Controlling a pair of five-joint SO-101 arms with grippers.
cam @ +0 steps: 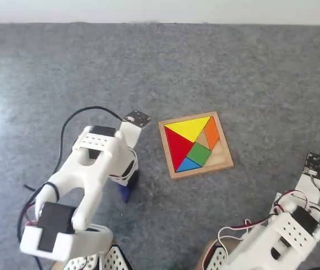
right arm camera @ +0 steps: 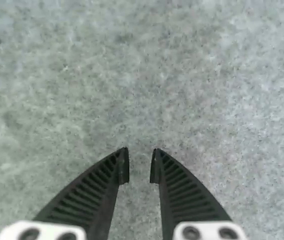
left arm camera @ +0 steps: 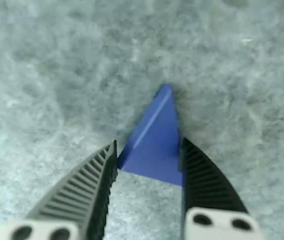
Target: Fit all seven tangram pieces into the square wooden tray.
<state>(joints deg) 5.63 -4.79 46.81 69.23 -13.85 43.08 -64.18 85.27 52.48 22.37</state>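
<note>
The square wooden tray (cam: 205, 170) lies right of centre on the grey mat. It holds a yellow triangle (cam: 189, 129), a red triangle (cam: 177, 147), an orange piece (cam: 212, 132), a green square (cam: 199, 153) and a light blue triangle (cam: 187, 165). Bare wood shows in its near right corner. A dark blue triangle (left arm camera: 154, 142) lies on the mat left of the tray, partly under the left arm (cam: 92, 169). My left gripper (left arm camera: 149, 150) is part open around it, one finger on each side. My right gripper (right arm camera: 139, 165) hovers over bare mat, slightly open and holding nothing.
The right arm (cam: 284, 230) sits at the near right corner, well away from the tray. A black cable (cam: 70, 121) loops off the left arm. Grey mat stretches open behind and to both sides of the tray.
</note>
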